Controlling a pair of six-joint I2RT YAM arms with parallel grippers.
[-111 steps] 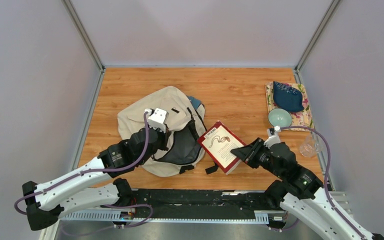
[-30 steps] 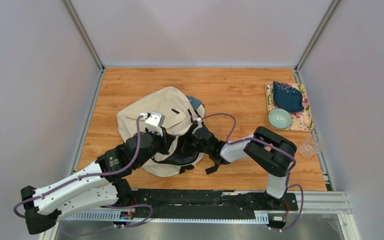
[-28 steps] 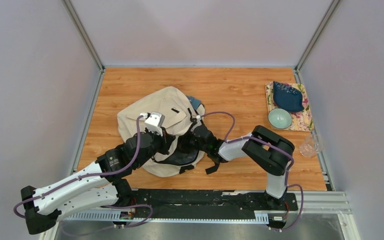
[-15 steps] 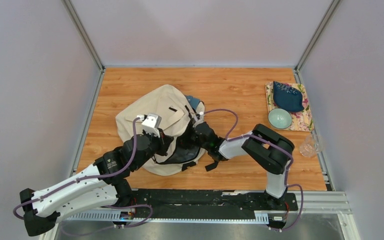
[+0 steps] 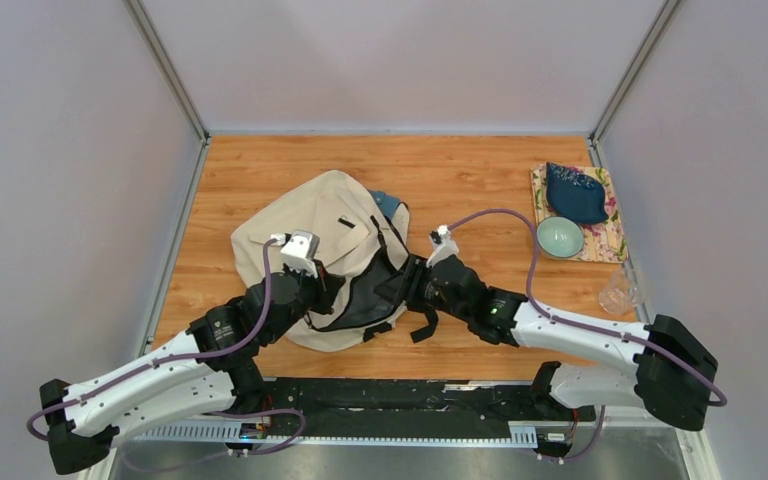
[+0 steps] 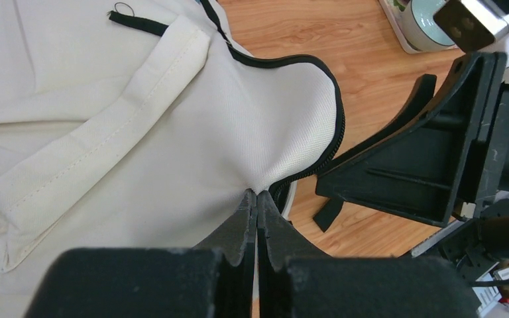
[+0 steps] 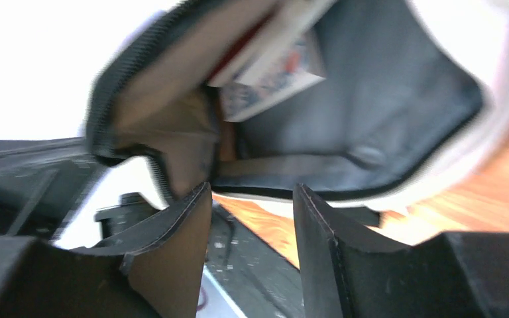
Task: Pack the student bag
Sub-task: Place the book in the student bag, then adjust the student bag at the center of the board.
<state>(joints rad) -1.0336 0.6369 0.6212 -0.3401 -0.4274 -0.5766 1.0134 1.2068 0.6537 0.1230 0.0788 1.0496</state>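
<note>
The beige student bag (image 5: 315, 225) lies mid-table with its dark-lined mouth open toward the right. My left gripper (image 5: 327, 291) is shut on the bag's zipper rim and holds it up; in the left wrist view (image 6: 256, 194) the cream fabric (image 6: 172, 132) is pinched between its tips. My right gripper (image 5: 412, 285) is open and empty just outside the mouth, also shown in the right wrist view (image 7: 252, 192). A red-and-white book (image 7: 272, 66) lies inside against the dark lining (image 7: 378, 99). The right gripper's fingers (image 6: 404, 172) show in the left wrist view.
A teal bowl (image 5: 559, 237) and a dark blue cloth (image 5: 575, 192) sit on a floral mat (image 5: 615, 240) at the far right. A clear glass (image 5: 620, 292) stands near the right wall. A teal item (image 5: 390, 203) peeks from behind the bag. A black strap (image 5: 422, 325) trails on the table.
My right gripper carried the book into the bag, let it go, and has drawn back out to the right, open. My left gripper kept its hold on the rim.
</note>
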